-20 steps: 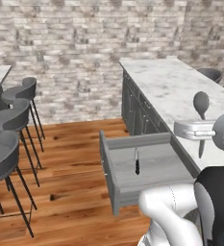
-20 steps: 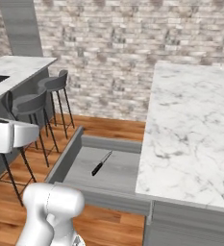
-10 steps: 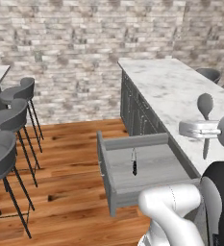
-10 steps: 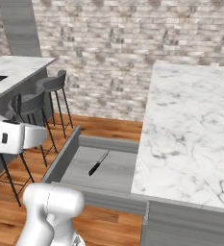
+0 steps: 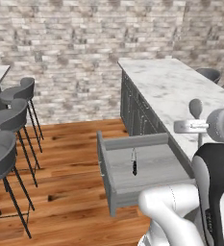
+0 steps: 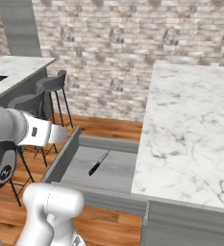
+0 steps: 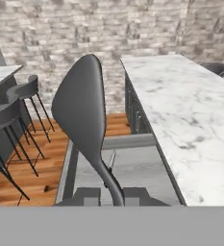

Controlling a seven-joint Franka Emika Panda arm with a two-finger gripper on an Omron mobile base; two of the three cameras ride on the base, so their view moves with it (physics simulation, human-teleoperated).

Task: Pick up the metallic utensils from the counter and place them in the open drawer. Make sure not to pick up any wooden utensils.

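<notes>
Closest to you, in the hand view, the end effector (image 7: pixel 111 194) is clenched on the thin stem of a metallic spoon (image 7: pixel 82 120). Its dark grey, round bowl stands up large in front of the camera and tapers into a slim curved neck that runs down between the two dark finger tips (image 7: pixel 87 196).

In the left base view you see the same spoon (image 5: pixel 196 109) held upright, bowl up, at the end effector (image 5: pixel 200 129) above the near long edge of the counter (image 5: pixel 176 86). The handle points down below the hand. The white forearm lies roughly level there and reaches in from the right edge of the picture. In the right base view the forearm comes in from the left edge, beside the open drawer's left wall.

Just below and beyond the hand, the drawer (image 5: pixel 114 190) stands pulled out from the grey cabinets under the counter's long edge, a wide shallow grey box with a flat front panel. Inside it lies the knife (image 5: pixel 134 162), with a black handle and a short silver blade, near the middle of the drawer floor and running roughly front to back. From the right base view the knife (image 6: pixel 98 163) lies at a slant on the drawer (image 6: pixel 65 153) floor, apart from the walls.

Further out, the white marble counter (image 6: pixel 190 120) with grey veins stretches away toward the brick wall (image 5: pixel 84 48). To the left, over the wooden floor (image 5: pixel 65 163), a row of dark grey bar stools (image 5: pixel 12 120) stands beside a second marble top.
</notes>
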